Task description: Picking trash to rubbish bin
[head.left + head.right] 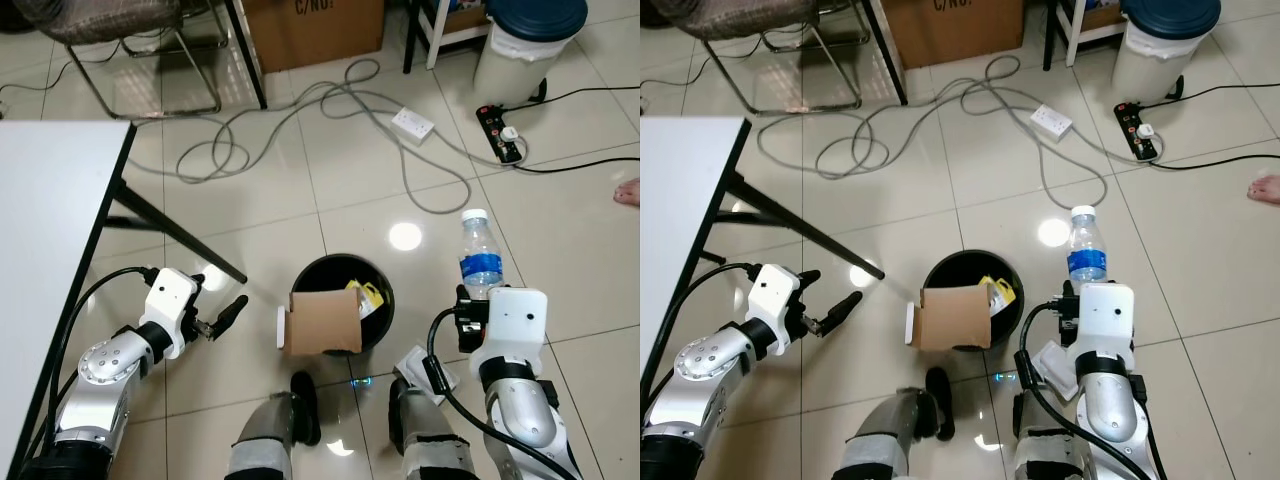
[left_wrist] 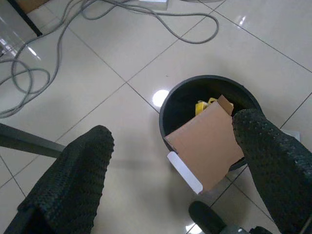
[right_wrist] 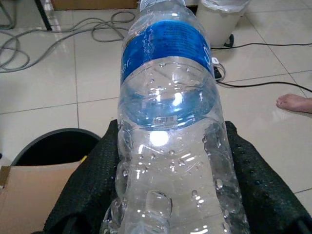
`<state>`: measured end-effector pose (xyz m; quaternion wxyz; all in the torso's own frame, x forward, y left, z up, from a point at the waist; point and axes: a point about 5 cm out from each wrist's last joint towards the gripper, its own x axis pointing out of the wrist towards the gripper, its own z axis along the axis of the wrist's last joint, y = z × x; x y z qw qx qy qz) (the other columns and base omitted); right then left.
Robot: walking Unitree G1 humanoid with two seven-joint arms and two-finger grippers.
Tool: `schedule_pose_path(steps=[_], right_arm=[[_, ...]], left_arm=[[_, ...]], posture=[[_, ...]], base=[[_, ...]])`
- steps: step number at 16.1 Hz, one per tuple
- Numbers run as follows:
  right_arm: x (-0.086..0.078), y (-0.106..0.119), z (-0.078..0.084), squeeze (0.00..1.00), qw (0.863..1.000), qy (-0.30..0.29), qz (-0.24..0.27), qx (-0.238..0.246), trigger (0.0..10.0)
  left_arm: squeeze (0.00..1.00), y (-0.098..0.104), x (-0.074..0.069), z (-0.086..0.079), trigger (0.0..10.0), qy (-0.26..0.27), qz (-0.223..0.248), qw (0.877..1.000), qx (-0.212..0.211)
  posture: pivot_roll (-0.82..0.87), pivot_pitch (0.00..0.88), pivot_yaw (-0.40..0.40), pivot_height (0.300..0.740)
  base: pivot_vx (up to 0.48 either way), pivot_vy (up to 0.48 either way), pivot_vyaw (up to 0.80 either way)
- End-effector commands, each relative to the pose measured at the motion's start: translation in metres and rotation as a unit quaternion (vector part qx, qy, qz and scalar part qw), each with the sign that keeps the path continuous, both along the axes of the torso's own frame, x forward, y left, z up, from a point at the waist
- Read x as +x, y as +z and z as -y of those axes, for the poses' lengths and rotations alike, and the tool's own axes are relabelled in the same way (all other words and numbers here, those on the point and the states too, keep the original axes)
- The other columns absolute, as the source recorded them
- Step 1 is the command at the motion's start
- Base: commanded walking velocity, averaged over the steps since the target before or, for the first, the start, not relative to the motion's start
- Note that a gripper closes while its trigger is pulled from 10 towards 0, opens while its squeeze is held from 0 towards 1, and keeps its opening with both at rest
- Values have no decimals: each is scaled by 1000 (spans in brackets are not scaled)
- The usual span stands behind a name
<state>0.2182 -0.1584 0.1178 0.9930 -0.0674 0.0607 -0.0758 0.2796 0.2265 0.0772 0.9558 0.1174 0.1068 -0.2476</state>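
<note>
One bottle (image 3: 168,122) stands upright, clamped in the right end effector (image 1: 478,300) just beside the bin (image 1: 375,320), seemingly ready to be dropped in, while that bin holds a cardboard box (image 1: 322,322) and something yellow, and the left end effector (image 1: 222,315) hovers spread apart nearby.

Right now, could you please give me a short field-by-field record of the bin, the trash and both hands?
bin: black round bin on the tiled floor, between the robot's arms
in bin: brown cardboard box leaning over the near rim; yellow wrapper inside
right hand: right hand shut on a plastic bottle, upright, blue label, white cap, held to the right of the bin
left hand: left hand open, holding nothing, left of the bin
nearby: white table, grey cables, power strip
</note>
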Motion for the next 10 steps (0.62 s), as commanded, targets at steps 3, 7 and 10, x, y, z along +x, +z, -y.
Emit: schedule_pose_path(steps=[3,7,10], right_arm=[[-4,-6,-2,0,1000,0,-13,0,10000],[-3,-6,-3,0,1000,1,-11,1,10000],[-3,-6,-3,0,1000,1,-11,0,10000]], left_arm=[[0,-11,-8,-3,10000,2,-26,1000,6],[0,-11,-8,-1,10000,-1,-25,1000,5],[0,-9,-8,4,10000,-10,-20,1000,3]], posture=[[-85,404,160,646],[-85,402,161,601],[-85,399,164,566]], base=[[0,0,0],[0,0,0],[0,0,0]])
